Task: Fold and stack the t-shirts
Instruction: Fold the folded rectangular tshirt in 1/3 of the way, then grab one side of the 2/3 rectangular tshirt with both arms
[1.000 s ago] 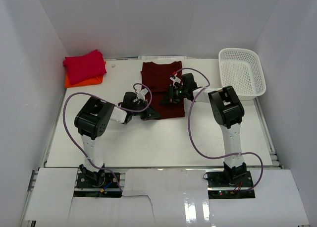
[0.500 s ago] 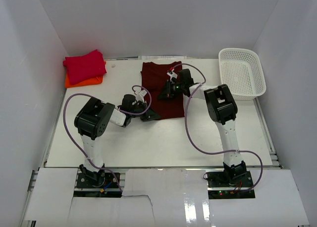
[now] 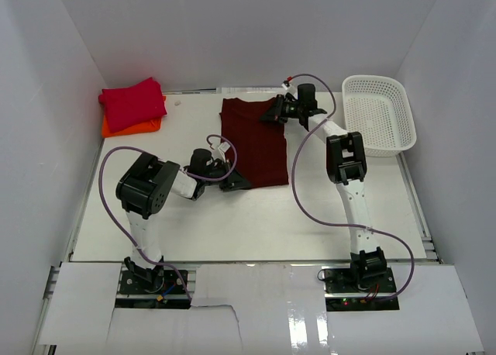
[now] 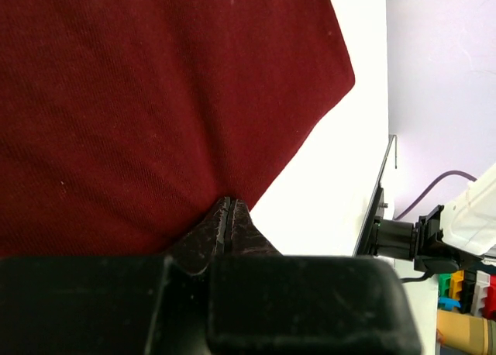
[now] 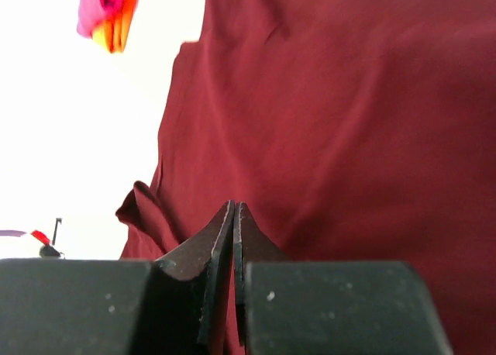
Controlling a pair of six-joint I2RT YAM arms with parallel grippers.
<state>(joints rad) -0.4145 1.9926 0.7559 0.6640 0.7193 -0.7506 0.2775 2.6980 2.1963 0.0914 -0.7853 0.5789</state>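
The dark maroon t-shirt (image 3: 256,146) lies flat as a tall rectangle in the middle of the table. My left gripper (image 3: 236,182) is shut, its tips (image 4: 227,202) touching the shirt's near hem by the left corner; no cloth shows between the jaws. The right gripper (image 3: 267,113) is also shut and rests low over the shirt's far right corner, tips (image 5: 234,206) on the maroon cloth (image 5: 349,99). A folded crimson t-shirt (image 3: 132,101) sits on a folded orange t-shirt (image 3: 143,126) at the far left.
A white mesh basket (image 3: 346,107) stands at the far right of the table, close to the stretched right arm. White walls enclose the table (image 3: 194,223) on three sides. Purple cables loop from both arms.
The right gripper has slid from the middle of the maroon shirt to its far right corner, the arm stretching out. The left gripper has stayed at the near hem.
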